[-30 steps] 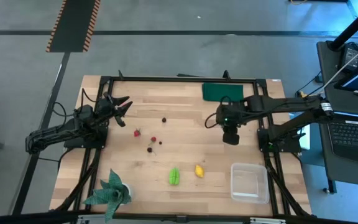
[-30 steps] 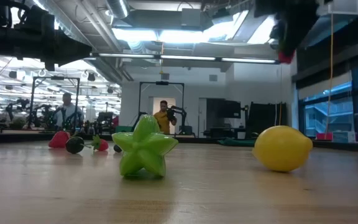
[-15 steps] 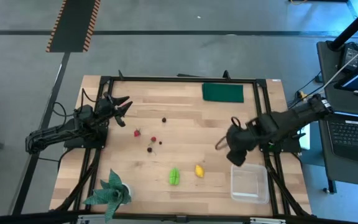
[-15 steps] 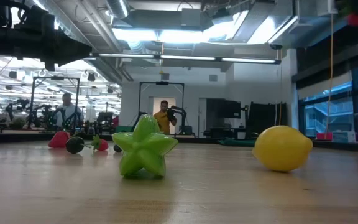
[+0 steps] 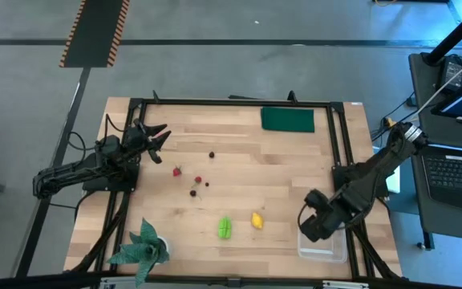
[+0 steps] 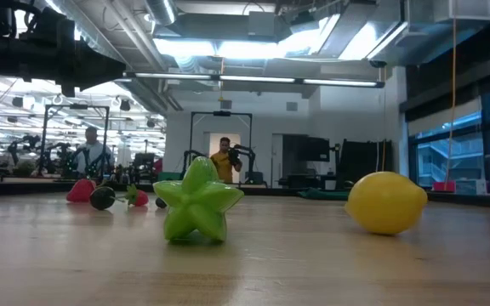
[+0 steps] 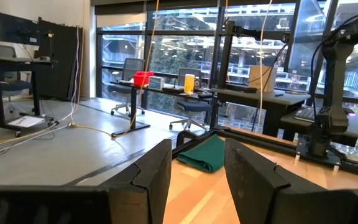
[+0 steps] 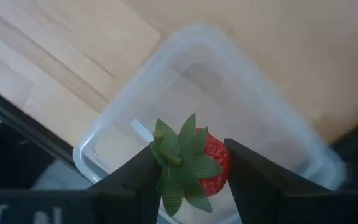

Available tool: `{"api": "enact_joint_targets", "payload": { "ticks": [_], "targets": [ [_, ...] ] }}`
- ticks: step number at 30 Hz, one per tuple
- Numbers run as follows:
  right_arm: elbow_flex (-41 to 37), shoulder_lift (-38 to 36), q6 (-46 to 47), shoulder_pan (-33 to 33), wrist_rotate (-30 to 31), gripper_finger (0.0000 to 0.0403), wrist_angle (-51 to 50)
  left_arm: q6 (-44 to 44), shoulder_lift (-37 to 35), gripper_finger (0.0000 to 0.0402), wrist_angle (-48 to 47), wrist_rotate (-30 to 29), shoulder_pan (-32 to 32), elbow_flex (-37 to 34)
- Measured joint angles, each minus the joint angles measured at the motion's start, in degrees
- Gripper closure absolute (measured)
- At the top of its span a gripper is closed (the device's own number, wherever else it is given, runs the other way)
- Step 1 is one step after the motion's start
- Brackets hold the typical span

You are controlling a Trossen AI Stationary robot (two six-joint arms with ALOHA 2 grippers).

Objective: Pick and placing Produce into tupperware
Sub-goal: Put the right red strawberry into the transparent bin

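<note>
Right gripper (image 8: 188, 171) over the tupperware (image 5: 322, 246) near table's front right corner, clamped on a red strawberry (image 8: 194, 167) with green leafy cap; clear box directly beneath the berry. Left gripper (image 5: 157, 135) parked above back left of table, fingers (image 7: 148, 171) narrowly parted, nothing between them. Elsewhere on the wood: green star-ridged fruit (image 5: 224, 227) just beside lemon (image 5: 257, 219) at front centre; small red berries (image 5: 177, 170) and dark berries (image 5: 212, 154) mid-table. Dark green cloth (image 5: 287, 120) at back edge.
</note>
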Motion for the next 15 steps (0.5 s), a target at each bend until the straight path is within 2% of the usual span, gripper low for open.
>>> {"api": "enact_joint_targets", "payload": {
  "ticks": [6,15],
  "targets": [
    [-9.87,0.00,8.23,3.53,0.01,0.0238,13.42,-0.02,-0.02,0.0262,0.00,0.00,-0.02,0.00],
    [-15.11,0.00,9.86,5.88,0.08,0.0238,15.09,-0.10,-0.01,0.0262,-0.17,0.01,-0.02,0.00]
  ]
}}
